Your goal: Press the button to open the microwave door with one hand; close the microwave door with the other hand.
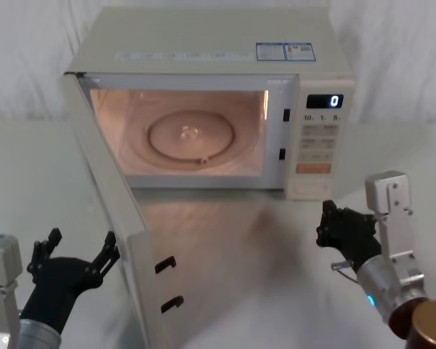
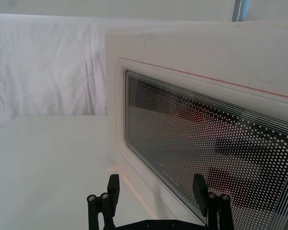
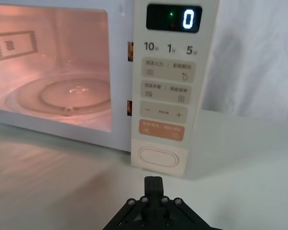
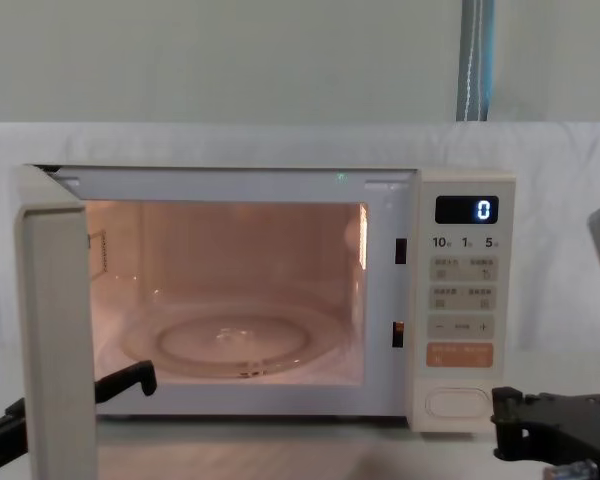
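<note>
A pale, smooth worktop [image 1: 247, 240] carries a cream-white boxy microwave [image 1: 203, 51], which stands toward its far edge. The oven's lit interior casts a warm glow on the bare surface just in front of it.

Microwave door [image 4: 52, 330] standing edge-on at left of chest view, its window hidden; lower edge running off frame bottom. In the left wrist view the door [image 2: 192, 96] is running off the right edge. Small key labels on the panel [image 1: 318, 142] too small to read. Right gripper [image 3: 153, 184] fingers bunching together at lower centre, gap unclear.
</note>
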